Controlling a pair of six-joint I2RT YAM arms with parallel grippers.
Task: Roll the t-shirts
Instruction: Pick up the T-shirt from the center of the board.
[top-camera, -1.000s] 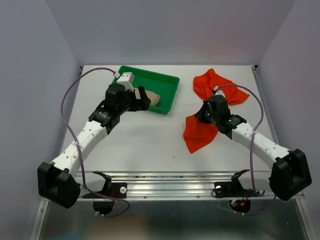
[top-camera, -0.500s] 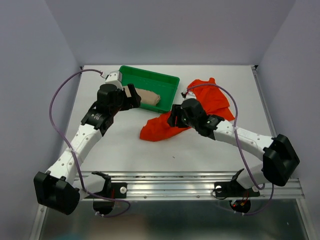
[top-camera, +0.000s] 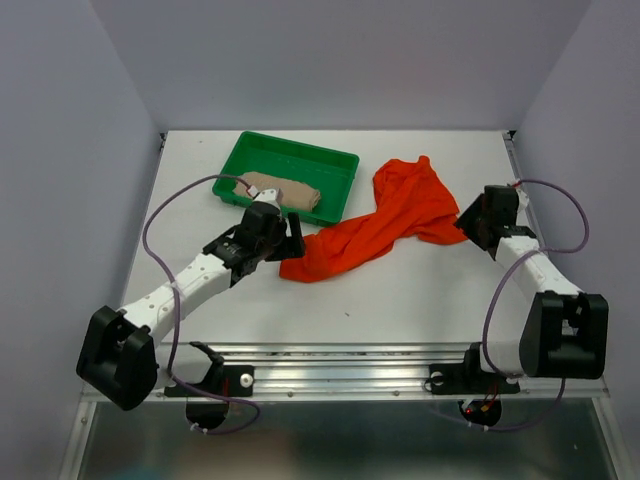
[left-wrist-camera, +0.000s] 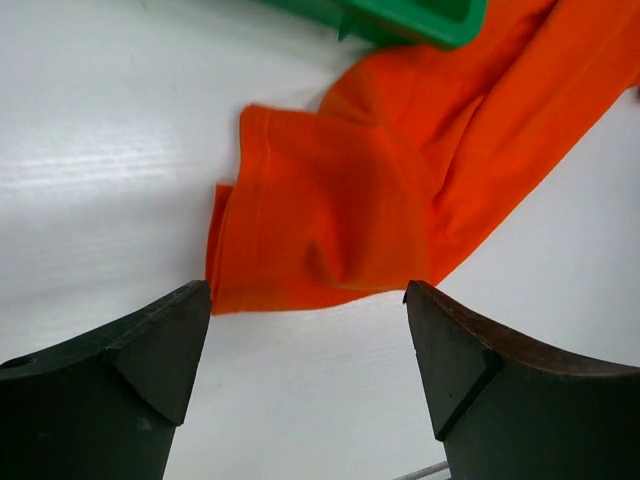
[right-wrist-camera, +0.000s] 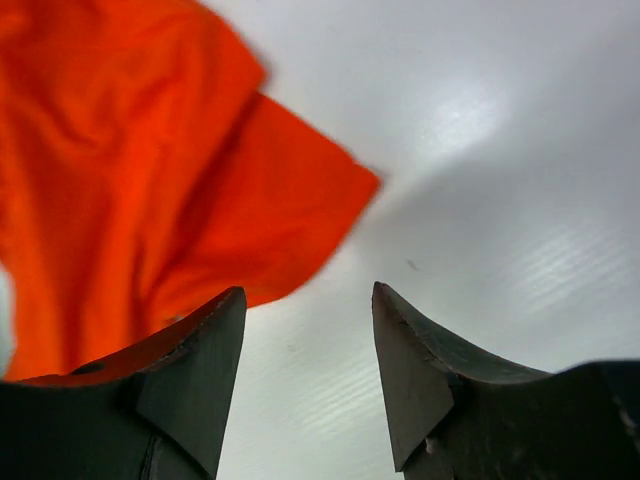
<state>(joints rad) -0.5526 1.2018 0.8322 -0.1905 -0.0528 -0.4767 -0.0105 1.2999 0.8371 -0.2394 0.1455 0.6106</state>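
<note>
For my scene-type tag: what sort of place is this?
Probably a robot lab cell: a flat white tabletop enclosed by plain grey walls, with an aluminium mounting rail along its near edge.

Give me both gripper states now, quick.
Left gripper: open, holding nothing; one end of the orange t-shirt lies just ahead of it.
Right gripper: open, holding nothing; the shirt's other end lies just ahead.

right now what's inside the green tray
A rolled beige t-shirt lies inside the green tray, toward its near side. Whatever is under the roll is covered. The orange t-shirt lies outside, on the table.
</note>
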